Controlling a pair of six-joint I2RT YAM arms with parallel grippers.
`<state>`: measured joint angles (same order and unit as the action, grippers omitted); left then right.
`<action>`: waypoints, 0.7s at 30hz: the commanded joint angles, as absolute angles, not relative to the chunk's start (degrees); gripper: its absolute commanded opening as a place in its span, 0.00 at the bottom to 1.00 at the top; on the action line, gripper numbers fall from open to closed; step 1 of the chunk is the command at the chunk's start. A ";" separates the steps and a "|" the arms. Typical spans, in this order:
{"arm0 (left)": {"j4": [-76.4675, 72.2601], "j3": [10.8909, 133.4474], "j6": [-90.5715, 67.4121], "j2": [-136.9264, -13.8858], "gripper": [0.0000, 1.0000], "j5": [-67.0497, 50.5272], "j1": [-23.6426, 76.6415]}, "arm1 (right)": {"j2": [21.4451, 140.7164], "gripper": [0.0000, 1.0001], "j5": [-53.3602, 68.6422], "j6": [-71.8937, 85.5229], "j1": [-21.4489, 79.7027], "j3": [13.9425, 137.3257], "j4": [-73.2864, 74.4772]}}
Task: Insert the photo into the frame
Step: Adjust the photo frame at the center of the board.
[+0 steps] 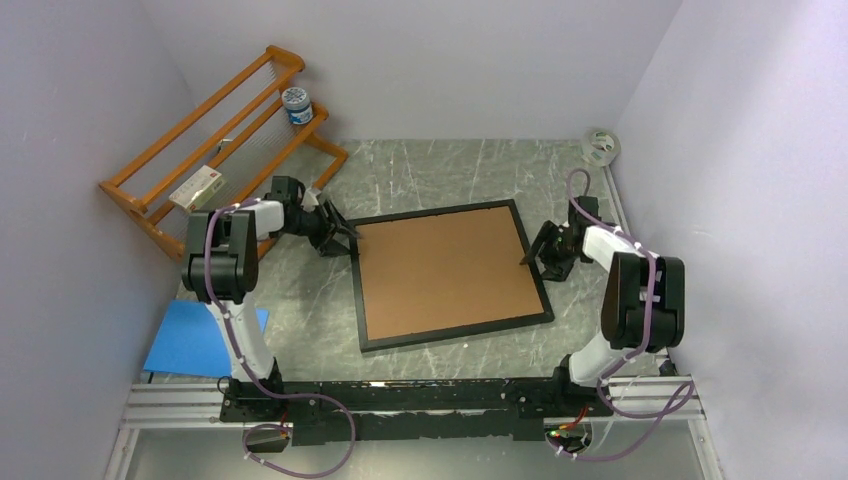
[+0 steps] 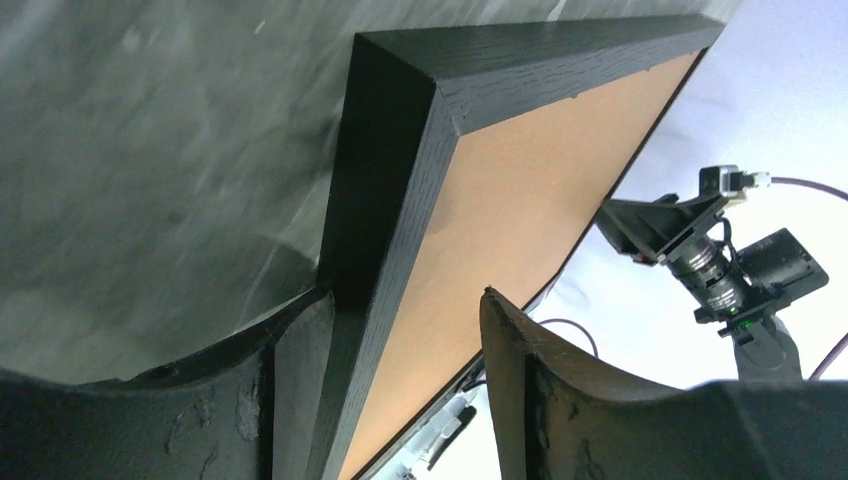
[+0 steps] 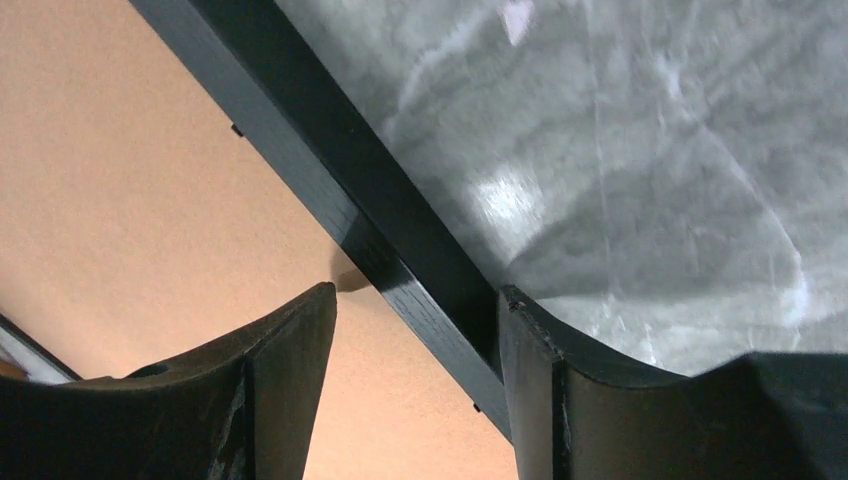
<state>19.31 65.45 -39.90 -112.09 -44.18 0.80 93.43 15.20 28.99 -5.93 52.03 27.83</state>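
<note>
The frame (image 1: 456, 330) lies flat on the table (image 1: 420, 165), backing board (image 1: 445, 265) up; our left gripper (image 1: 348, 240) and right gripper (image 1: 532, 258) straddle opposite rails, jaws half-open. We should close evenly, lift level. The photo is unseen.

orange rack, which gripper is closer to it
Left. The left gripper straddles the left edge of the frame, close beside the orange rack. The right gripper straddles the opposite edge, across the frame from the rack.
</note>
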 commanded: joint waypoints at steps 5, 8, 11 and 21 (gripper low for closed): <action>14.40 79.21 -41.74 -119.75 0.60 -47.82 6.10 | 81.16 0.61 26.89 36.25 -4.98 41.26 24.40; 12.72 84.77 -42.59 -124.51 0.60 -48.33 7.66 | 77.01 0.61 29.70 38.53 -4.29 37.23 22.20; 10.85 90.93 -43.97 -129.65 0.61 -48.84 8.82 | 73.86 0.61 34.07 39.63 -3.16 33.97 20.41; 29.92 111.01 -34.04 -136.75 0.65 -30.07 10.31 | 62.27 0.63 14.33 43.06 1.50 38.69 39.58</action>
<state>17.12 105.84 -40.03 -137.64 -39.75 8.27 68.20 25.32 39.05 1.39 31.55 31.33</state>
